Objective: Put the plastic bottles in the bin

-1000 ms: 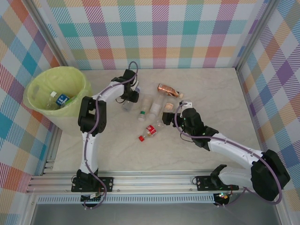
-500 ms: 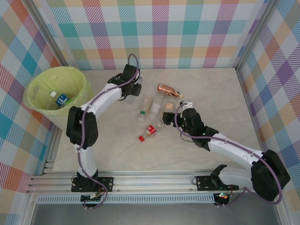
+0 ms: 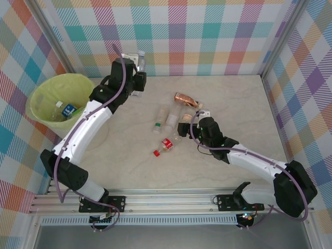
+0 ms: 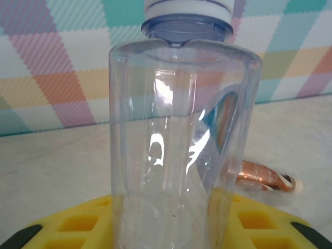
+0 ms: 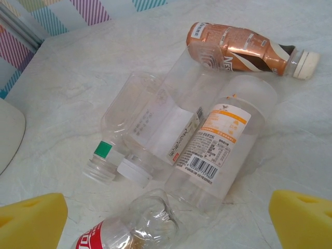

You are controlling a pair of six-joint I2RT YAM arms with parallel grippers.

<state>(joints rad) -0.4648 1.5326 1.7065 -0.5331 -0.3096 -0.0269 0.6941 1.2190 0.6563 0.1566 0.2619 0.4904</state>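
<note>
Left jaws are clenched low on the body of a clear bottle [image 4: 176,129], cap up. In the top view it is held off the counter [image 3: 233,104], just right of the bin [image 3: 88,88] and a bit beyond it, by the back wall. Right jaws are released and spread wide over the pile well right of the bin: brown bottle [image 5: 233,44], orange-label bottle [image 5: 223,135], green-label bottle [image 5: 129,114], red-label bottle [image 5: 98,241]. The bin already has bottles in it, one with a blue label [image 3: 67,110].

Handling, my guess: the bottles look empty, so very light. The thin walls will likely dent under a squeeze, and the smooth round bodies can slip or roll from the pads. Best hold is mid-body, across the width. The neck is too thin and tapered. They're not fragile, so a drop into the bin should be fine.

Surface: pale marbled counter, smooth and flat, so lying bottles would roll if nudged. The pile bottles touch each other, leaving little room for the pads between them.

Room: plaid walls around. The bin mouth is wide, and the way from the held bottle to the bin looks open.
</note>
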